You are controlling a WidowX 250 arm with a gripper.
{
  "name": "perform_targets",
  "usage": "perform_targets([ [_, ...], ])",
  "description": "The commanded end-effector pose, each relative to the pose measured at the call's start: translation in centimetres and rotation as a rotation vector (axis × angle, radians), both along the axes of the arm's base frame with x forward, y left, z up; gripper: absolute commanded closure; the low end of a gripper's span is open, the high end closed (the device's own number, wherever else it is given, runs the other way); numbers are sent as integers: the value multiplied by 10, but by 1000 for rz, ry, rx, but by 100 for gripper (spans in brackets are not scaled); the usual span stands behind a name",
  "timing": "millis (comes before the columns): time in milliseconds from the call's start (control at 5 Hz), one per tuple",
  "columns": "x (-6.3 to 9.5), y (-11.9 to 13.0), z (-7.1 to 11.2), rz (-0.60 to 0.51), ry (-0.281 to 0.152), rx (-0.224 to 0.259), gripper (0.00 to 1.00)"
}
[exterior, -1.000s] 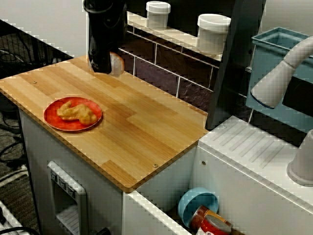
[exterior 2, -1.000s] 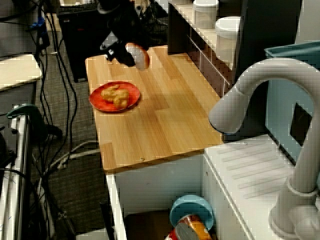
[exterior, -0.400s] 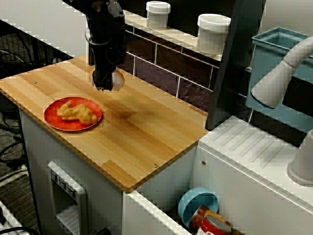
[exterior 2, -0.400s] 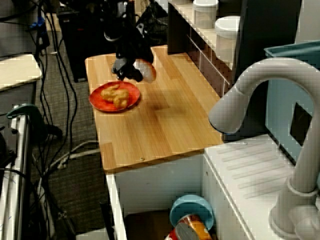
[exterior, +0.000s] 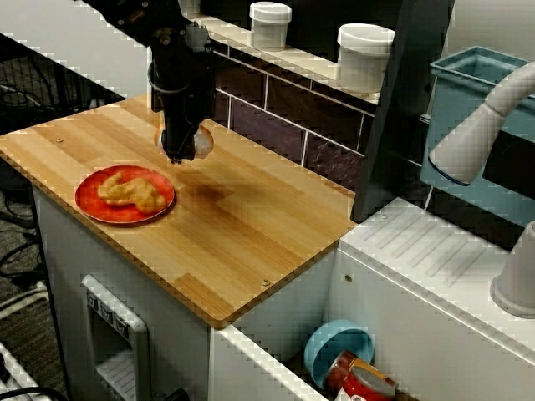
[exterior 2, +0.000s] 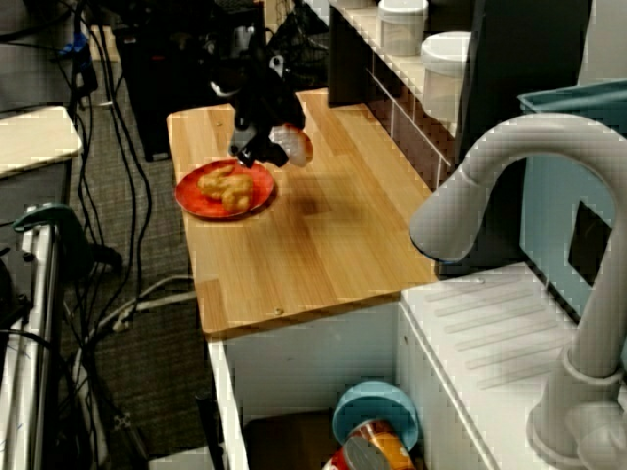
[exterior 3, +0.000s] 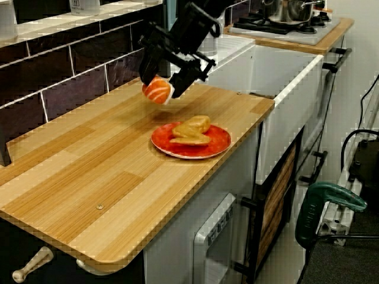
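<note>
In the front view my gripper (exterior: 179,149) hangs just above the wooden counter (exterior: 251,225), shut on a piece of salmon sushi (exterior: 201,140), orange with white stripes on a white base. The low side view shows the sushi (exterior 3: 157,90) pinched between the black fingers (exterior 3: 185,76) and raised off the wood. From the sink end, the gripper (exterior 2: 259,150) and sushi (exterior 2: 296,147) sit right behind a red plate (exterior 2: 253,201). That plate (exterior: 92,205) carries golden-brown fried pieces (exterior: 129,192) and lies near the counter's front left edge; the plate (exterior 3: 219,144) is also seen from the low side.
Two white lidded jars (exterior: 270,23) (exterior: 364,54) stand on the shelf behind the counter. A grey faucet (exterior 2: 509,196) arches over the sink, where a blue bowl (exterior: 338,347) and a red can (exterior: 359,380) lie. A blue bin (exterior: 476,92) stands at the right.
The gripper has come down from the counter's back left corner with the sushi and shifted toward the plate. The plate has not moved.
</note>
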State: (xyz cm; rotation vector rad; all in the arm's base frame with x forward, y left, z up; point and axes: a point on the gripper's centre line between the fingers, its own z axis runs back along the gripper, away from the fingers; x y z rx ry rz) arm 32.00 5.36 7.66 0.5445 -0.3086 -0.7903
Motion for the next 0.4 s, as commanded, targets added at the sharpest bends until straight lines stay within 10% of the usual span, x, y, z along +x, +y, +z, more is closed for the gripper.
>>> perform_targets([
  [0,6,5,5,42,-80,34,100],
  [200,6,3,1,63,-99,49,100],
])
